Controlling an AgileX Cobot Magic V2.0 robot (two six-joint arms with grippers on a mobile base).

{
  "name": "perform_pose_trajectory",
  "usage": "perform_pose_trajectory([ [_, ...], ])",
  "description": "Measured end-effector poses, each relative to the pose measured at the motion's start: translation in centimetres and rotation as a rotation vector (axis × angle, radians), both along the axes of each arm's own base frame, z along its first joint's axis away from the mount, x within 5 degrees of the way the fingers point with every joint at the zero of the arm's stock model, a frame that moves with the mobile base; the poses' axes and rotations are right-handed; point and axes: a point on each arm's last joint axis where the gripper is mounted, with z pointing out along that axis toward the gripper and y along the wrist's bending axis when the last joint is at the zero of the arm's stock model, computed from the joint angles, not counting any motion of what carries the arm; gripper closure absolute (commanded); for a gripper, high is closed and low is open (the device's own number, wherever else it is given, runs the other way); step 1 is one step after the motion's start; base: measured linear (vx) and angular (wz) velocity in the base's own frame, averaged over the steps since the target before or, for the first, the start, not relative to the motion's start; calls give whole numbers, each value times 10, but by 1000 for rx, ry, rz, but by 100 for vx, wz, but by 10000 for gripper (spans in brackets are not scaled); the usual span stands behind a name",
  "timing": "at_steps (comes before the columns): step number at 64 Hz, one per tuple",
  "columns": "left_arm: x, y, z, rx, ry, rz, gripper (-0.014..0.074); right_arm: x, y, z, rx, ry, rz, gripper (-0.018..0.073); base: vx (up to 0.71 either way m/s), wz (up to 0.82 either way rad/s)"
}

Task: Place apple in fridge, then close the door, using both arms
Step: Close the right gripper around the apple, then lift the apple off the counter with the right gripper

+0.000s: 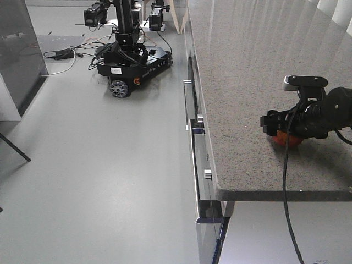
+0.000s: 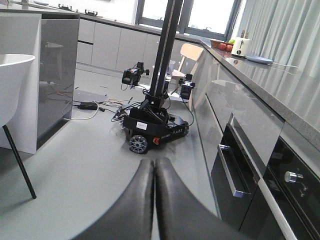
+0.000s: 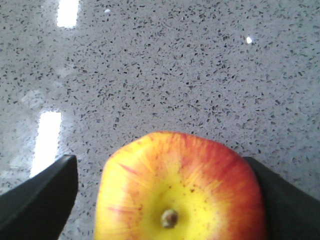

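Note:
The apple (image 3: 180,190), red with yellow patches and stem end up, rests on the speckled grey countertop (image 3: 165,65). My right gripper (image 3: 159,162) is open around it: the right finger sits against the apple's side, while a strip of counter shows between the left finger and the fruit. From the front view only a red sliver of the apple (image 1: 289,141) shows under the right gripper (image 1: 280,130), near the counter's front edge. My left gripper (image 2: 154,162) is shut on nothing and hangs over the floor. The fridge and its door are out of view.
Another wheeled robot (image 1: 129,60) stands on the floor ahead, with cables beside it. Drawer and oven handles (image 1: 196,126) jut from the counter front. A dark grey cabinet (image 2: 57,75) and a white chair (image 2: 10,80) stand on the left.

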Motion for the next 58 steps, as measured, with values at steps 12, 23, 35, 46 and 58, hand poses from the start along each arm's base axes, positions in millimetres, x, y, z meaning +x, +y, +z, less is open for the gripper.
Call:
perform_pose_trajectory([
  [12, 0, 0, 0, 0, 0, 0, 602, 0, 0, 0, 0, 7, 0, 122, 0, 0],
  [23, 0, 0, 0, 0, 0, 0, 602, -1, 0, -1, 0, 13, 1, 302, 0, 0],
  [35, 0, 0, 0, 0, 0, 0, 602, -3, 0, 2, 0, 24, 4, 463, 0, 0],
  [46, 0, 0, 0, 0, 0, 0, 602, -17, 0, 42, 0, -56, 6, 536, 0, 0],
  [58, 0, 0, 0, 0, 0, 0, 602, -52, 0, 119, 1, -270, 7, 552, 0, 0],
])
